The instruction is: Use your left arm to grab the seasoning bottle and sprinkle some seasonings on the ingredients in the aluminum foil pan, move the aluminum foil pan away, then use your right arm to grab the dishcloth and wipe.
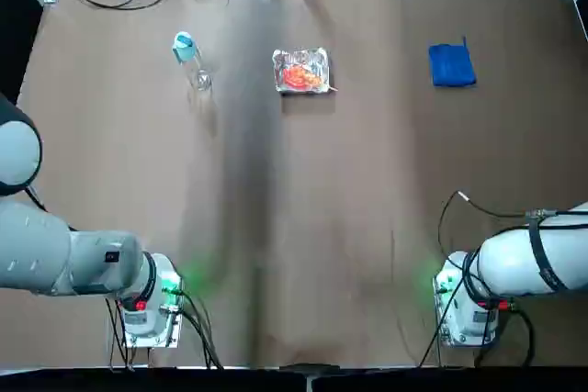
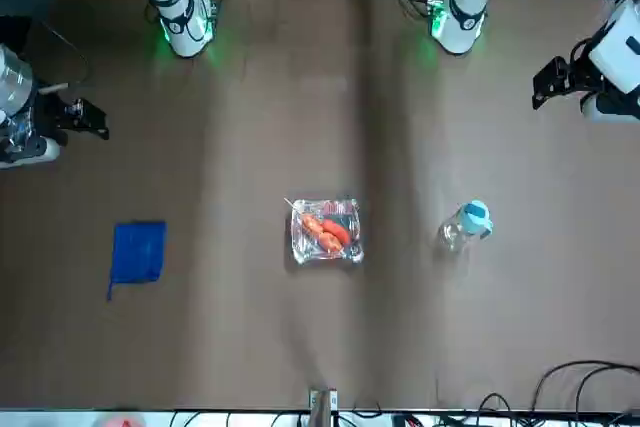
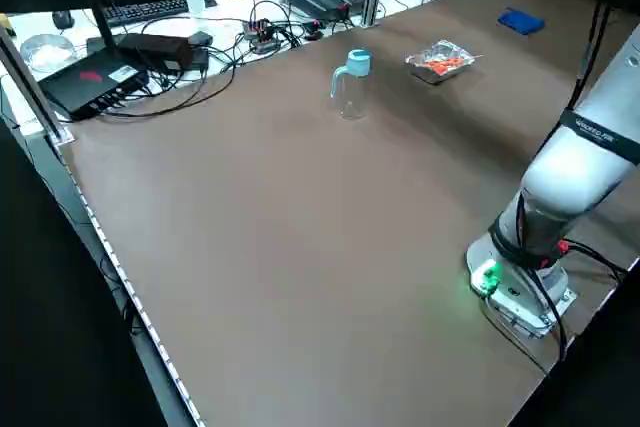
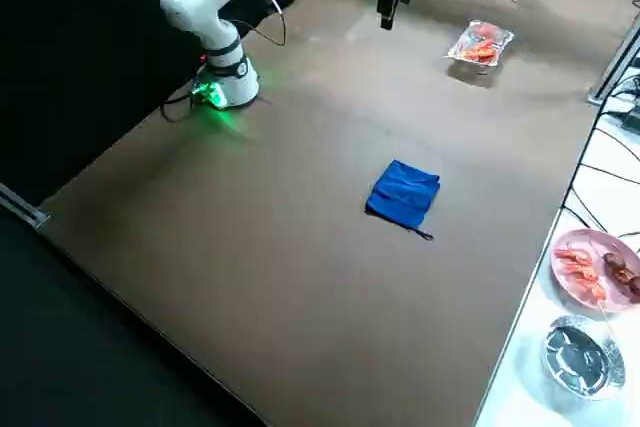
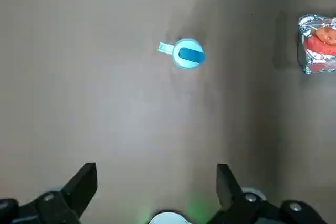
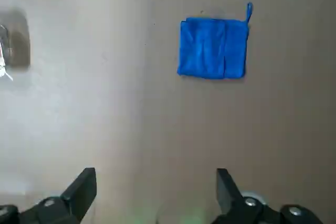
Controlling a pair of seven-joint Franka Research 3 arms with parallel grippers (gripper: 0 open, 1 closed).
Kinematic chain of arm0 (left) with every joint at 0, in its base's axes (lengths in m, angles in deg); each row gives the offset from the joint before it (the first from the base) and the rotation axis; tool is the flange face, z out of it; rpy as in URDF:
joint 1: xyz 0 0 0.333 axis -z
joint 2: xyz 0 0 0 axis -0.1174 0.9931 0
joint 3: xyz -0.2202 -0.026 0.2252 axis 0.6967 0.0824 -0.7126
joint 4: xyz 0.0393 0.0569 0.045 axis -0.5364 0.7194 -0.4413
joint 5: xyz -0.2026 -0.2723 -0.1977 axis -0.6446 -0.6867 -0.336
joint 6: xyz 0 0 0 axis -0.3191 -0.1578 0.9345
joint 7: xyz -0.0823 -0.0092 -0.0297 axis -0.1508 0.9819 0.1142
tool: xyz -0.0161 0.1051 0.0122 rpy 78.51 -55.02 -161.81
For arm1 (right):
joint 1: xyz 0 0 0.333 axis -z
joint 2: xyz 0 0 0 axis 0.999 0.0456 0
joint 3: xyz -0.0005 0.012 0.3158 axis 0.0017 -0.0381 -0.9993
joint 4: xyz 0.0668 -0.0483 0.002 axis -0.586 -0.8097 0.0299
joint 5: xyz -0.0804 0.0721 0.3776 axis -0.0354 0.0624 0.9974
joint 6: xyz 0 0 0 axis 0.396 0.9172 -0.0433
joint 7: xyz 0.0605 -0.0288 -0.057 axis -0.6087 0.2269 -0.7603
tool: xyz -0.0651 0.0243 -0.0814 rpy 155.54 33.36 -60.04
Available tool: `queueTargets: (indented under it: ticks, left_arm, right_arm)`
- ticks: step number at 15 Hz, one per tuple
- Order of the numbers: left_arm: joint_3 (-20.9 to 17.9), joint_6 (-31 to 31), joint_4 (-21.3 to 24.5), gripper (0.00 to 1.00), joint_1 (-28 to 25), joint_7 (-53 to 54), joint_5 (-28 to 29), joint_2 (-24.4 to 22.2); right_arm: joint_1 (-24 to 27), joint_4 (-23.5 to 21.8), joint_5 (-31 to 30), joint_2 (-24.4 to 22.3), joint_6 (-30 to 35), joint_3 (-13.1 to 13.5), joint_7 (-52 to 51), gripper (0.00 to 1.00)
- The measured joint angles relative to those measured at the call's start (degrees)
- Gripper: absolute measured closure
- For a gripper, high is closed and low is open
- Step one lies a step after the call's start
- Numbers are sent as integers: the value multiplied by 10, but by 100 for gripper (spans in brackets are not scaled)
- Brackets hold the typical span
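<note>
Left fingers [image 5: 82, 186] wide open, right fingers [image 6: 82, 190] likewise, above table [image 1: 367, 227]

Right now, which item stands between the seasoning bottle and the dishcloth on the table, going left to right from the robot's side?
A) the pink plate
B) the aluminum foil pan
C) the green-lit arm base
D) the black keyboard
B: the overhead view shows the aluminum foil pan with the seasoning bottle to its left and the dishcloth to its right.
</note>
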Motion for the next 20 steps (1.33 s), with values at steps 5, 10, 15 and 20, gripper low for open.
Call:
queueTargets:
  ticks: [5, 10, 15, 20]
  left_arm:
    - [0, 0, 0, 0, -1, 3, 0, 0]
    - [-2, 0, 11, 0, -4, -1, 0, 8]
    - [-5, 31, 58, 0, -4, -51, 3, 30]
    - [-5, 152, 125, 0, -4, -272, 3, 40]
  right_arm:
    - [0, 0, 0, 0, 0, 0, 0, 0]
    - [0, -1, 0, 0, 0, 0, -1, 0]
    - [0, -4, 0, 0, 2, 0, -1, 0]
    - [0, -5, 0, 0, 2, 0, -1, 0]
